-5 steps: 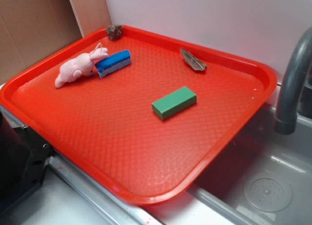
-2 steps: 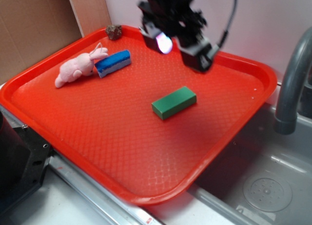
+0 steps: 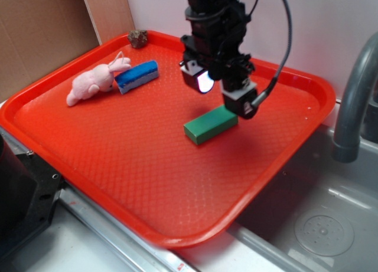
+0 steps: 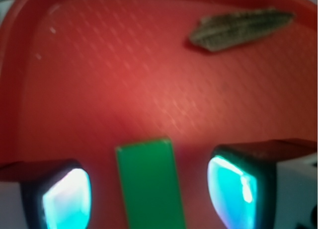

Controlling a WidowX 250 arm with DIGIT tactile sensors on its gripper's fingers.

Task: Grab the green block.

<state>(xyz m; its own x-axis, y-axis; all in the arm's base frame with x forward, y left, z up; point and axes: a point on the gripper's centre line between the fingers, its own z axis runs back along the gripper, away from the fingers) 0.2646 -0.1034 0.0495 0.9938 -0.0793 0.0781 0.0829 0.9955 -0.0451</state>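
Red tray (image 3: 118,160) tilted over the sink edge (image 3: 277,248). Gripper (image 3: 221,92) above tray centre, fingers (image 4: 233,189) spread wide, holding nothing. Green block (image 3: 210,124) flat on the tray, between the fingers and clear of both. Pink bunny (image 3: 94,80) touching blue block (image 3: 137,75) far left.

Green block (image 3: 210,124): small solid rectangular brick, plain matte green faces, darker on sides. Lies flat on broad face on red tray surface, roughly mid-tray, toward right half. Long axis diagonal in exterior view. In wrist view (image 4: 150,182) runs lengthwise up frame, lower end cut off by frame edge.
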